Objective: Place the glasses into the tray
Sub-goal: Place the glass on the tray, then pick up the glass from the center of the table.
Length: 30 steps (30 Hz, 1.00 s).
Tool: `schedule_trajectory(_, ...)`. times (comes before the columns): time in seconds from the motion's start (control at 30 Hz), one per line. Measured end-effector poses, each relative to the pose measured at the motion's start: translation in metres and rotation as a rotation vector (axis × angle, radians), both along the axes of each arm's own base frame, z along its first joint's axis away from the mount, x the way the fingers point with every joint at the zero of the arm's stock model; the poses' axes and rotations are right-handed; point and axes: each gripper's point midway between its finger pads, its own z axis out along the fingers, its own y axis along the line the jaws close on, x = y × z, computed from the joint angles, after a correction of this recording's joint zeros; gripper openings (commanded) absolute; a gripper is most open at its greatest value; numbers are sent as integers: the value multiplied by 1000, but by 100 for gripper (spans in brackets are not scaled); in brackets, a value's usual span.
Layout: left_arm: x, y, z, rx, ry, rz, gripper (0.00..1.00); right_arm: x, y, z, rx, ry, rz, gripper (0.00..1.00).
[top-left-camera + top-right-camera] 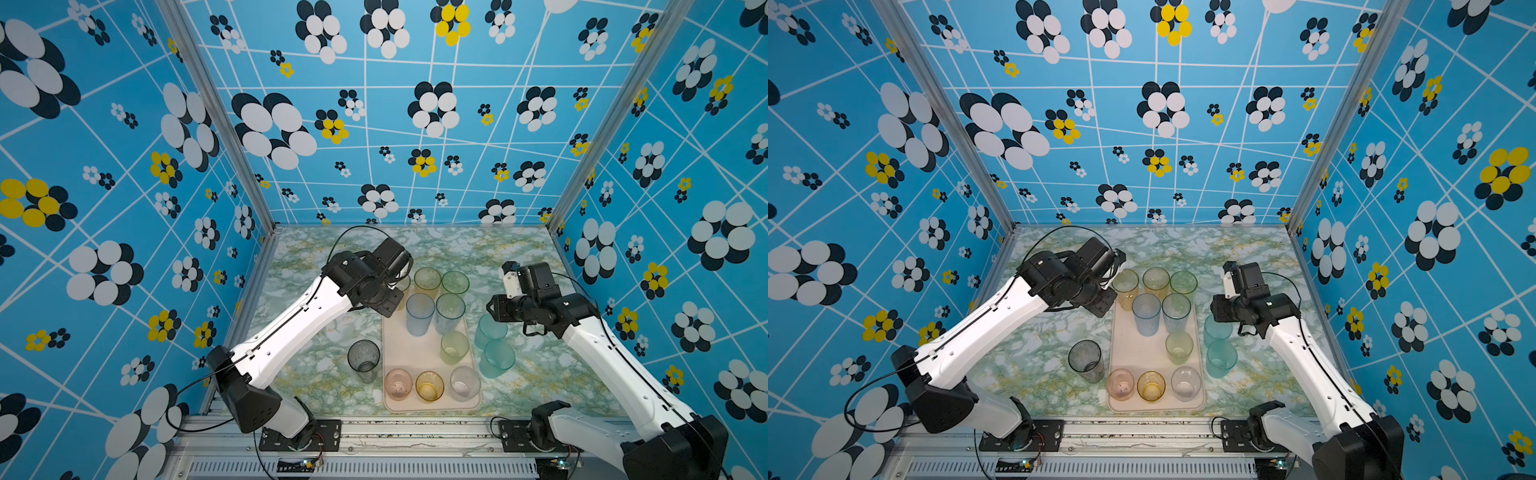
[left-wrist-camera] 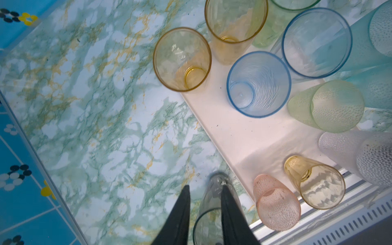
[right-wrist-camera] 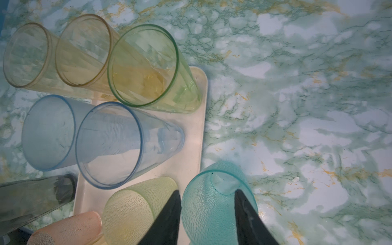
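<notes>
Closest to the front edge of the worktop (image 1: 324, 386), three short glasses (image 1: 430, 386) stand across the near end of the tray (image 1: 411, 353). Your right end effector (image 3: 207, 191) hovers over a teal glass (image 3: 212, 212) just outside the tray's right rim. Lift it straight, I would say, clear the rim and the yellow-green glass (image 3: 131, 210), then lower it on bare tray. It is frosted, dimpled and tall, so probably tippy. Your left end effector (image 2: 205, 185), slightly spread, holds nothing.
</notes>
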Motion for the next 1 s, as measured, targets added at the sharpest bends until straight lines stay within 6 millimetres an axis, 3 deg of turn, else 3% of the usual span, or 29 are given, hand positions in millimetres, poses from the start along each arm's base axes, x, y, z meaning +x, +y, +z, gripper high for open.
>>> schedule_trajectory(0.17, -31, 38, -12, -32, 65, 131, 27, 2, 6, 2, 28, -14, 17, 44)
schedule_trajectory(0.37, -63, 64, -38, -60, 162, 247, 29, 5, 10, 6, 53, -35, 31, 44)
schedule_trajectory(0.73, -89, 79, -81, -66, 299, 347, 28, 5, 14, 11, 78, -65, 44, 44)
schedule_trajectory(1.0, -92, 79, -87, -100, 306, 361, 27, 4, 15, 9, 83, -64, 47, 44)
